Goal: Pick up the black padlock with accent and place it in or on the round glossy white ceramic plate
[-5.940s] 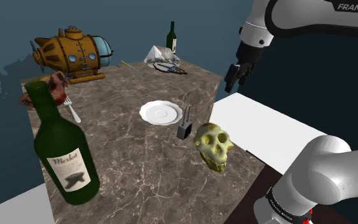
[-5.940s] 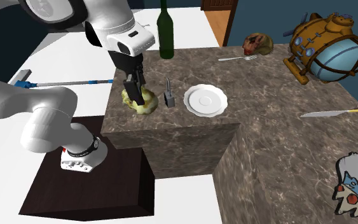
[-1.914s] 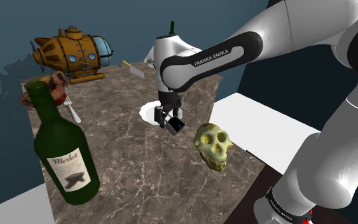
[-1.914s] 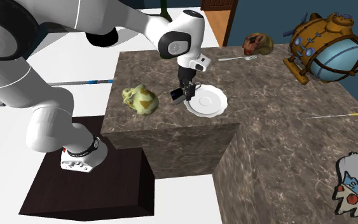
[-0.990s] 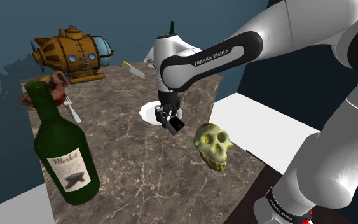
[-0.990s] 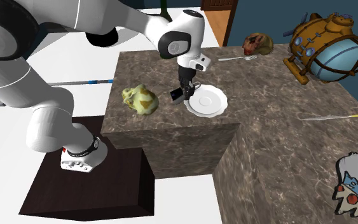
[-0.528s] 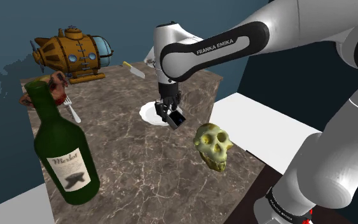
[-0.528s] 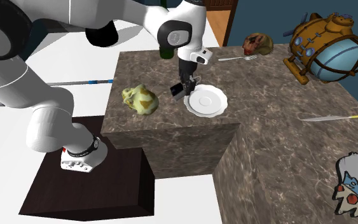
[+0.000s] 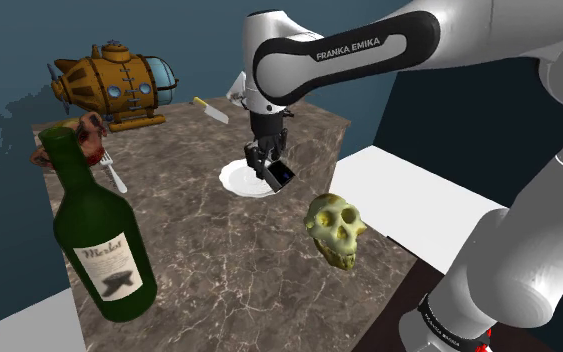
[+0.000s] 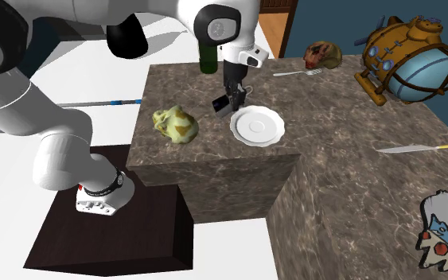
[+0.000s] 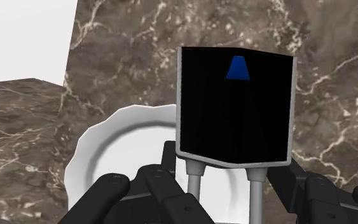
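From the shoulder view, I read the gripper [image 9: 267, 163] as pinched on the black padlock [image 9: 281, 176]. The padlock hangs tilted in the air over the near edge of the white plate [image 9: 235, 180], and the yellow skull [image 9: 334, 229] sits well apart on the marble top [image 9: 219, 260]. The arm's wrist hides part of the plate from here.

In the second exterior view, the padlock [image 10: 220, 103] is off the table, just beside the plate's [image 10: 256, 126] rim on that view's left. I cannot judge from here how high it is.

In the wrist view, the padlock body [image 11: 234, 108] has a small blue mark on it. Its two grey shackle legs [image 11: 195, 181] run down between the black fingers [image 11: 165, 181], which clasp them. The actual contact is cut off at the picture's edge, so I am inferring the grip.

I expect the padlock to be rigid, smooth and dense for its size. Held by that thin shackle it could swing or pivot. The flat sides of the body would give a steadier hold. The plate looks brittle (a dropped lock could chip it), so I would lower the lock gently onto the middle.
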You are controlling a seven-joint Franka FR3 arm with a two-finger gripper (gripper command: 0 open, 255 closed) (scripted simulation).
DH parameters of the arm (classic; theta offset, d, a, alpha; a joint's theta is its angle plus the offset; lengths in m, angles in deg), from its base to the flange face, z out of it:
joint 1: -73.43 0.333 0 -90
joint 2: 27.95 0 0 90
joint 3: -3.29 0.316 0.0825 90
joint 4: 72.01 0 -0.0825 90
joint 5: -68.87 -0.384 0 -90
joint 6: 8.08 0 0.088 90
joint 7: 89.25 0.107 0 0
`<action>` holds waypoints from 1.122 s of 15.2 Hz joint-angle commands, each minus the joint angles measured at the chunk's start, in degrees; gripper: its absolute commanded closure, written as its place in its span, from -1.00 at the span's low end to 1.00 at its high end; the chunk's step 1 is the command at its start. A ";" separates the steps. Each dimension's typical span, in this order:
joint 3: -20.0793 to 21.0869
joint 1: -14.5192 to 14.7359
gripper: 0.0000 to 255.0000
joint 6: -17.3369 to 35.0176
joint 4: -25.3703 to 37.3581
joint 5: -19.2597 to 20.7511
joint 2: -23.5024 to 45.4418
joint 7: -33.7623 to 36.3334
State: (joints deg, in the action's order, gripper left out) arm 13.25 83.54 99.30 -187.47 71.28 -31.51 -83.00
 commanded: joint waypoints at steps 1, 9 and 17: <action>0.04 0.04 1.00 -1.58 1.33 -0.07 -0.24 0.00; -2.35 -2.33 1.00 -3.66 16.73 2.25 12.99 -4.23; -2.43 -2.34 1.00 2.13 12.10 2.55 14.19 -3.78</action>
State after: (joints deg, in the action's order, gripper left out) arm 10.83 81.20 100.53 -174.72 73.77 -17.55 -86.85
